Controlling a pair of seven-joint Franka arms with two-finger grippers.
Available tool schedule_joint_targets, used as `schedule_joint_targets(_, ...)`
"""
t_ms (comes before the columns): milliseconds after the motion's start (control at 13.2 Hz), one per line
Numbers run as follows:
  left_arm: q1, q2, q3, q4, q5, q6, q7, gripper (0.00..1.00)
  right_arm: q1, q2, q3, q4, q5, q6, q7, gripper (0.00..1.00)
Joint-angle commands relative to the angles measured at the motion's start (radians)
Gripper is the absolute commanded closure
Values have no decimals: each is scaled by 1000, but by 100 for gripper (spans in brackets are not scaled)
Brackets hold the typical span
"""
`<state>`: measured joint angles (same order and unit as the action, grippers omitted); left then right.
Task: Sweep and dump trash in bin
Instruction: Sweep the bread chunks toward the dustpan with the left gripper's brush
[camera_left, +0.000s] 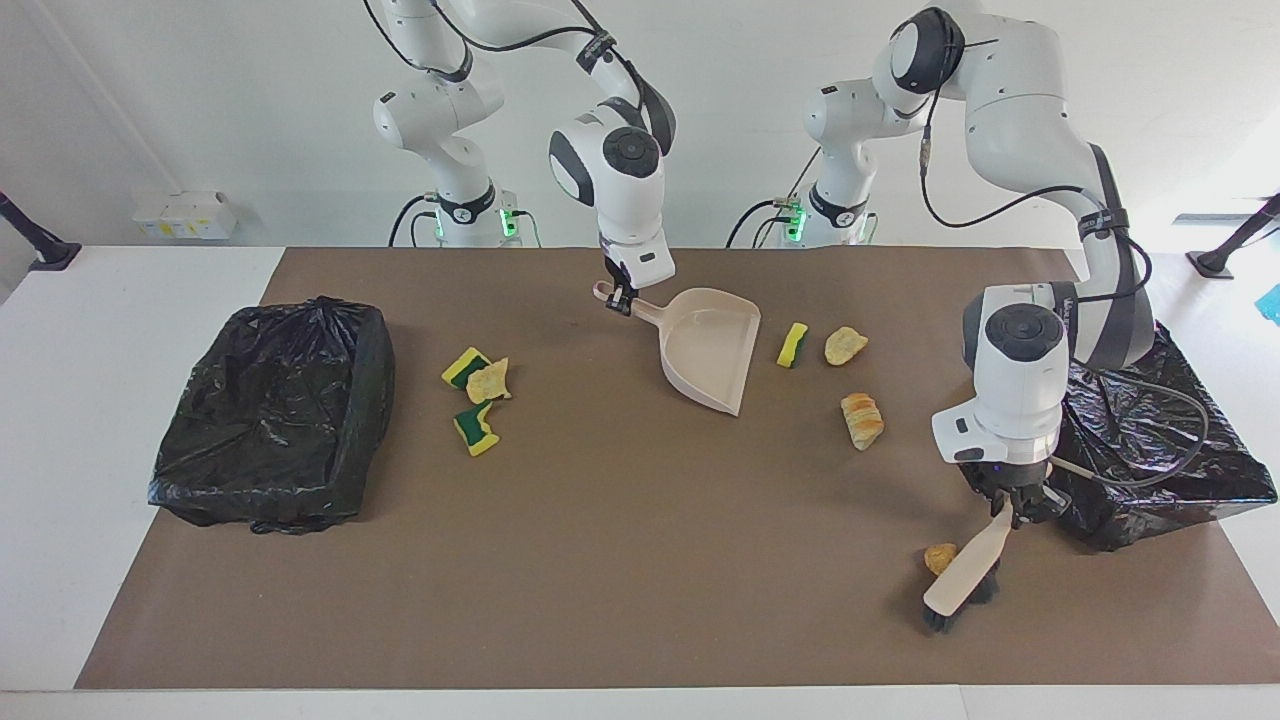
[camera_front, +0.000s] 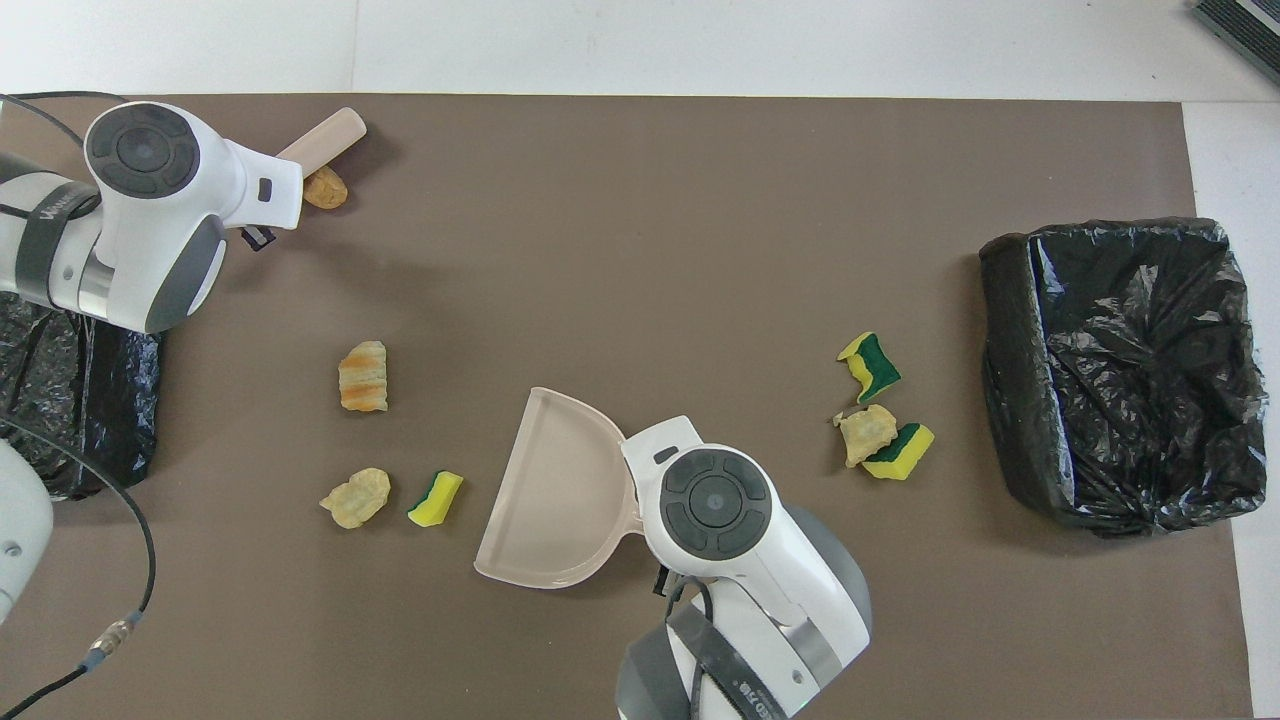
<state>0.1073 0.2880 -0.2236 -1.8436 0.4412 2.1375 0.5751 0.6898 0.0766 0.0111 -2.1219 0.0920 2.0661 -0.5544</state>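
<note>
Facing view alone shows brush (camera_left: 958, 580) bristles.

My left arm's wrist covers the brush (camera_front: 322, 139) handle at the table's far edge, left arm's end; brush head sits just beside a tan chunk (camera_front: 326, 188). My right arm's wrist covers the dustpan (camera_front: 552, 488) handle mid-table, pan mouth facing a yellow-green sponge piece (camera_front: 436, 498) and two bread chunks (camera_front: 362, 376) toward the left arm's end. Three more scraps (camera_front: 876, 410) lie near the black-lined bin (camera_front: 1120, 370) at the right arm's end.
</note>
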Motion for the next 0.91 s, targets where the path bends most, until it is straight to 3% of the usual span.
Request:
schedule_joint_targets(0,-15,-81,9,-14,-56,-32,34,100,1,15,4,13,14,5,21,100)
schedule_joint_targets(378,38,77,21,190,-42,114,31,100,1,18,4,13,14,6,21,100)
schedule_joint_targets(529,52,131,21,217,9,179,26,100,1,19,4,14,14,6,22,100)
schedule_joint_targets(680,64,225,27,337,51,185,28,100,4,17,4,14,14,6,22,100)
schedule_joint_targets(832,66,269,29,360,146,240,26,100,20,17,4,14,14,5,31,100)
